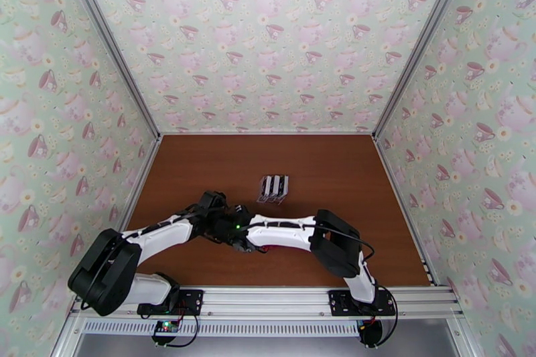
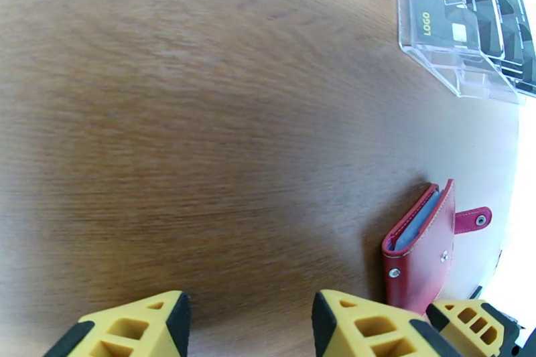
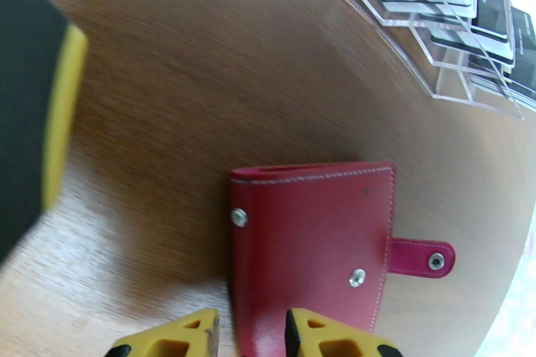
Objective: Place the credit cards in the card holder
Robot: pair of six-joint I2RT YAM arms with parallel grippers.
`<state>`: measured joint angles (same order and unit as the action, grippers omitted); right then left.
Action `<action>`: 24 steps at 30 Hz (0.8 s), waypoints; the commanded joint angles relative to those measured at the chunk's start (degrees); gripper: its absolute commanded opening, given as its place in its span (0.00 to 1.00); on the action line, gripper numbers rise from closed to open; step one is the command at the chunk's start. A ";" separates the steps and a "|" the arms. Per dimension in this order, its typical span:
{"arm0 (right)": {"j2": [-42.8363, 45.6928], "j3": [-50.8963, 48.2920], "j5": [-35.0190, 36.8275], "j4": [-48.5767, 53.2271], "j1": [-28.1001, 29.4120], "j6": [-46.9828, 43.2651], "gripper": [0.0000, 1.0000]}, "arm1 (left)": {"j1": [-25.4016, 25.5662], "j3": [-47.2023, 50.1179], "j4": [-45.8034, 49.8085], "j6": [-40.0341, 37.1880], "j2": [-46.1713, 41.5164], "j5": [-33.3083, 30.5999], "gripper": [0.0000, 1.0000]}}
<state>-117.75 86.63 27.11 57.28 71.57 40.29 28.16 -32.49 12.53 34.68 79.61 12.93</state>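
The card holder [image 3: 311, 244] is a red folded wallet with a snap tab, on the brown table, its flap slightly ajar over grey inner pockets [image 2: 417, 224]. My right gripper [image 3: 251, 339] is open, its yellow fingers straddling the wallet's near left edge, with a small gap on the left side. My left gripper [image 2: 251, 325] is open over bare wood, just left of the card holder [image 2: 422, 251]. Black and white credit cards [image 2: 462, 10] stand in a clear slotted stand [image 3: 442, 37]. In the top view both arms meet mid-table, just in front of the stand [image 1: 273, 189].
The left arm [image 1: 161, 231] and right arm [image 1: 281, 231] cross close together, and a left finger [image 3: 33, 84] looms blurred beside the right wrist camera. Patterned walls enclose the table [image 1: 348, 177] on three sides. Open wood lies behind and beside the stand.
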 commanded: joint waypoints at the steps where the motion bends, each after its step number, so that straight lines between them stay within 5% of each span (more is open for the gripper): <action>1: 2.99 -1.23 -1.46 -2.64 -0.75 -0.29 0.33 | 1.63 0.59 -1.21 1.43 1.19 1.40 0.54; 15: 23.18 -19.96 -15.08 -16.23 -16.09 -4.97 0.35 | 10.76 -4.49 -3.87 5.53 6.59 1.09 0.55; 24: 28.37 -28.86 -23.44 -22.53 -25.24 -6.39 0.35 | 16.41 -9.42 -4.94 7.69 12.87 0.62 0.55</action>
<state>-91.26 59.68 8.08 38.28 47.75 35.31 43.11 -40.38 7.62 40.84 89.91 12.67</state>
